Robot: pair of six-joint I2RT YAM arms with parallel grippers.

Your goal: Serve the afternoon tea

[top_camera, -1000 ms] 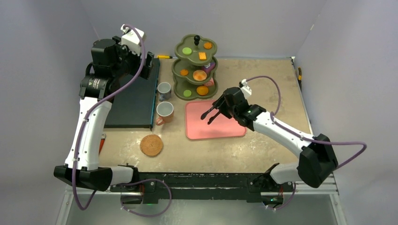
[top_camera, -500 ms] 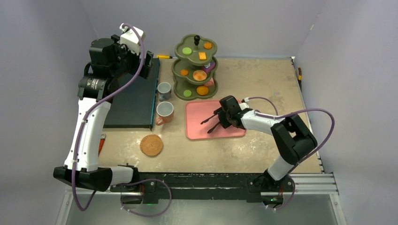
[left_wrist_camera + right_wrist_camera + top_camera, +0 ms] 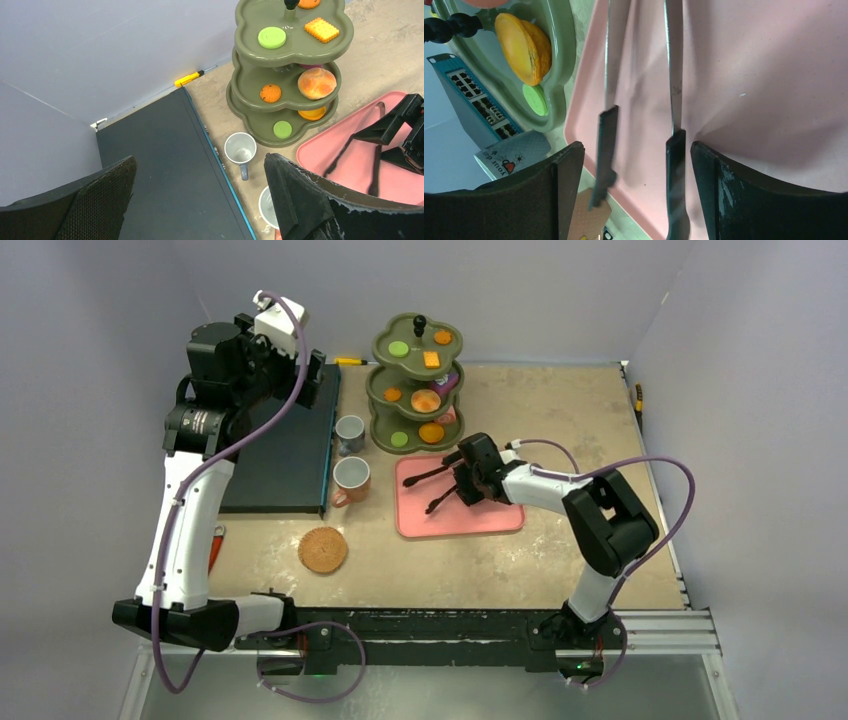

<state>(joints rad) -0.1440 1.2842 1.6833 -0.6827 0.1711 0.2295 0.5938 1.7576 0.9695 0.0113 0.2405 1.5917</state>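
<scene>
The grey mug and the larger orange mug stand upright between the black box and the three-tier green stand. The stand's tiers hold the toy sweets: a green round, an orange round, a square biscuit and a bun. My right gripper is low over the pink tray. It is open, and the black tongs lie spread between its fingers. My left gripper is open and empty, high above the black box.
A black box with a blue edge fills the left side. A round woven coaster lies near the front. A yellow tool lies by the back wall. Grey walls close in the left, back and right.
My right gripper came down from above the tray with the tongs and moved left. The tongs now lie wider apart on the tray. The left arm barely moved.
</scene>
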